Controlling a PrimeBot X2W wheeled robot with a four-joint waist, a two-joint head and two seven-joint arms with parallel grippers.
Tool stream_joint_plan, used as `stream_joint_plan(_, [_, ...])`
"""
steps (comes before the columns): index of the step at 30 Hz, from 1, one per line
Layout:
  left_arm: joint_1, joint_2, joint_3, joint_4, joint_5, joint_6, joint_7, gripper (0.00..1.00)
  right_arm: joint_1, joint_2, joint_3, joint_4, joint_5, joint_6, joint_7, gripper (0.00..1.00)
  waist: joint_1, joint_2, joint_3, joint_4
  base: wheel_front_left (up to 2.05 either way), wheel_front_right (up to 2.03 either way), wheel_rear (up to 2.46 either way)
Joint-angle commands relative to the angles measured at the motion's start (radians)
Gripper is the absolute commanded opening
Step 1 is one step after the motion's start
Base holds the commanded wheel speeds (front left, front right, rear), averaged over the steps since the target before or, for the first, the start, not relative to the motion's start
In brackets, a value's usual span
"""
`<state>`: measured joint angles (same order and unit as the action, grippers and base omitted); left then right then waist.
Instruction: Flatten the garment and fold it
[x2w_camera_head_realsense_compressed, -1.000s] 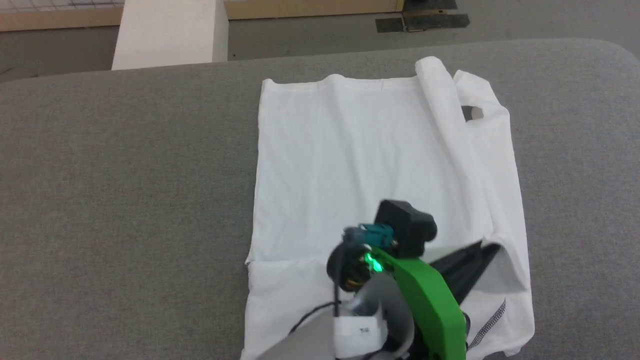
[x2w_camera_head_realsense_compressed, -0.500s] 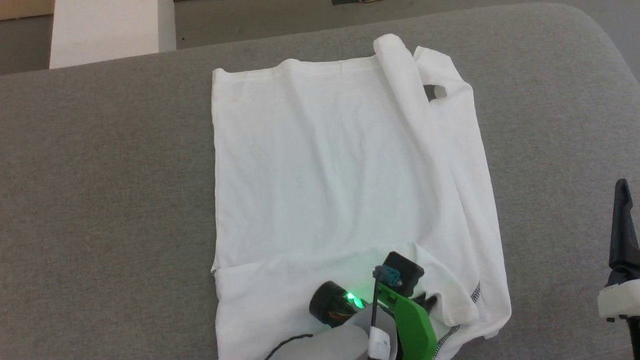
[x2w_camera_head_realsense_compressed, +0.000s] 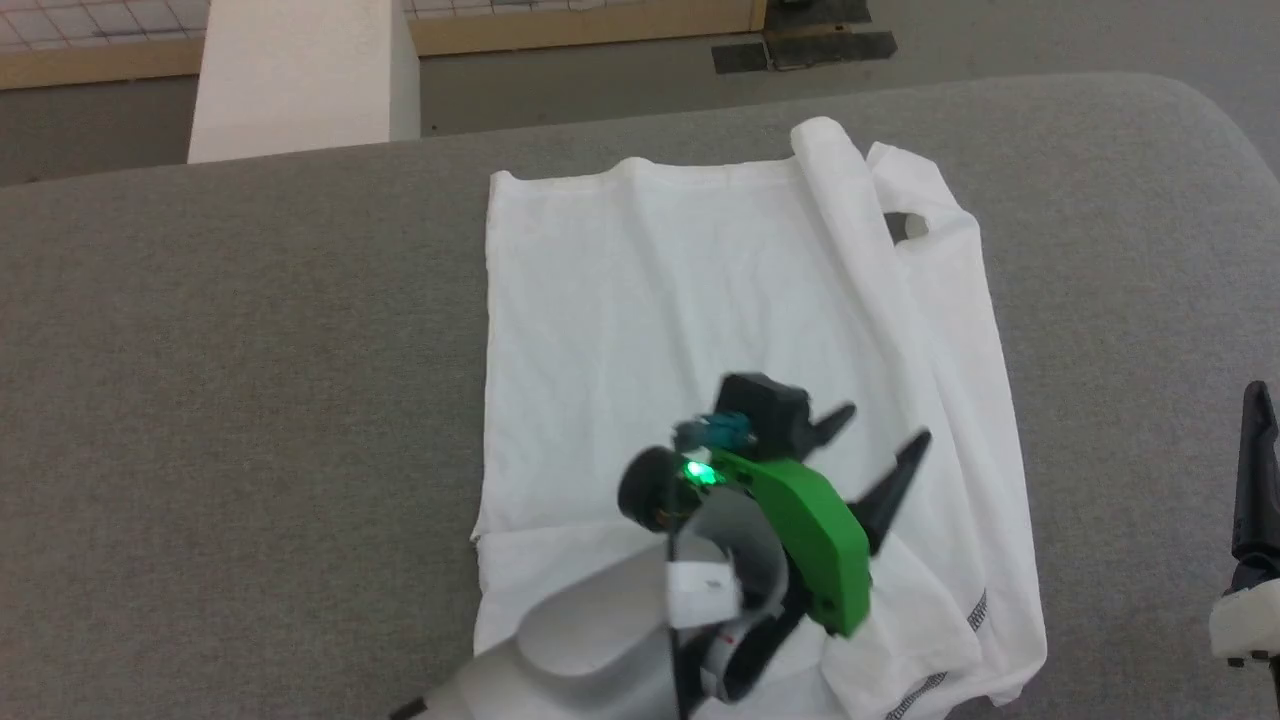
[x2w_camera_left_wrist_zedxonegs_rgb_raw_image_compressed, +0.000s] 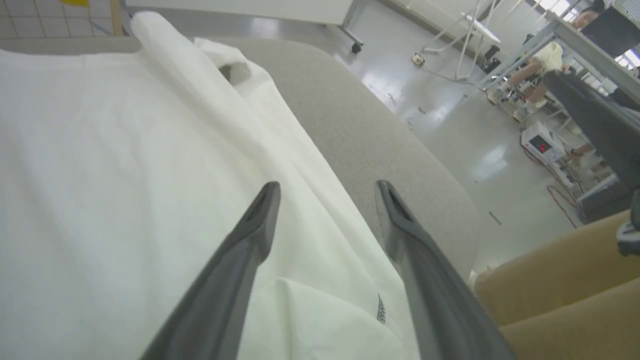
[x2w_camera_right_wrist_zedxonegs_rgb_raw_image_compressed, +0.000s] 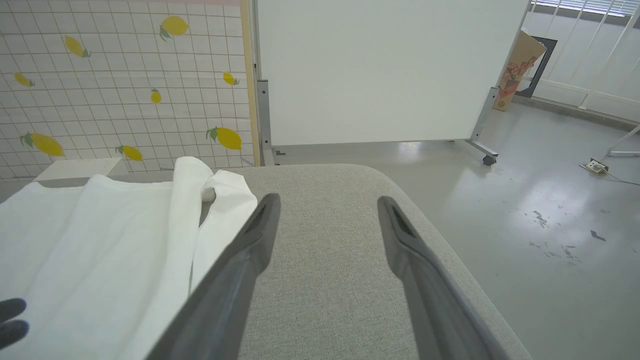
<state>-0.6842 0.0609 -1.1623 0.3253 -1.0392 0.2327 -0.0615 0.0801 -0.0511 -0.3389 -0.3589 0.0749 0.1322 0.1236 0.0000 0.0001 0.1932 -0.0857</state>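
left gripper (x2w_camera_head_realsense_compressed: 884, 428), fingers spread and empty, poised above the near right part of the garment (x2w_camera_head_realsense_compressed: 680, 300), which lies on the grey padded surface (x2w_camera_head_realsense_compressed: 250, 350); right gripper (x2w_camera_right_wrist_zedxonegs_rgb_raw_image_compressed: 327, 205), likewise spread, over bare surface beside it.

The right claw (x2w_camera_right_wrist_zedxonegs_rgb_raw_image_compressed: 328, 202) is pointing out over the bare grey worktop (x2w_camera_right_wrist_zedxonegs_rgb_raw_image_compressed: 325, 300), its two dark fingers (x2w_camera_right_wrist_zedxonegs_rgb_raw_image_compressed: 240, 270) standing wide apart with nothing between them. The garment (x2w_camera_right_wrist_zedxonegs_rgb_raw_image_compressed: 100, 240) is lying on the worktop at the view's left, a long rolled fold (x2w_camera_right_wrist_zedxonegs_rgb_raw_image_compressed: 182, 210) running along it. Behind, a lemon-print tiled wall (x2w_camera_right_wrist_zedxonegs_rgb_raw_image_compressed: 125, 75) and a white wheeled panel (x2w_camera_right_wrist_zedxonegs_rgb_raw_image_compressed: 375, 70) are standing on a glossy floor (x2w_camera_right_wrist_zedxonegs_rgb_raw_image_compressed: 550, 225).
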Motion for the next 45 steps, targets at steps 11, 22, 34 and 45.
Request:
stream_joint_plan(11, [0.110, 0.418, 0.339, -0.369, 0.102, 0.241, -0.195, 1.00, 0.036, 0.001, 0.007, -0.021, 0.014, -0.002, 0.015, 1.00, 0.0000, -0.0001, -0.046, 0.071, 0.00, 0.00, 0.00])
stream_joint_plan(22, [0.640, 0.471, 0.757, -0.670, 0.357, 0.336, -0.200, 1.00, 0.060, 0.001, 0.027, 0.022, 0.049, -0.002, -0.003, 1.00, 0.0000, -0.0001, -0.040, 0.086, 0.00, 0.00, 0.00])
stream_joint_plan(34, [0.847, 0.235, 0.916, -0.677, 0.580, 0.181, -0.200, 1.00, 0.032, 0.001, 0.014, 0.073, 0.064, -0.002, -0.026, 1.00, 0.0000, -0.0001, 0.007, 0.114, 0.00, 0.00, 0.00])
stream_joint_plan(45, [0.749, 0.125, 0.956, -0.657, 0.676, 0.073, -0.200, 1.00, -0.388, -0.262, 0.054, 0.097, 0.157, -0.002, 0.217, 1.00, 0.0000, -0.0001, 0.187, 0.109, 0.00, 0.00, 0.00])
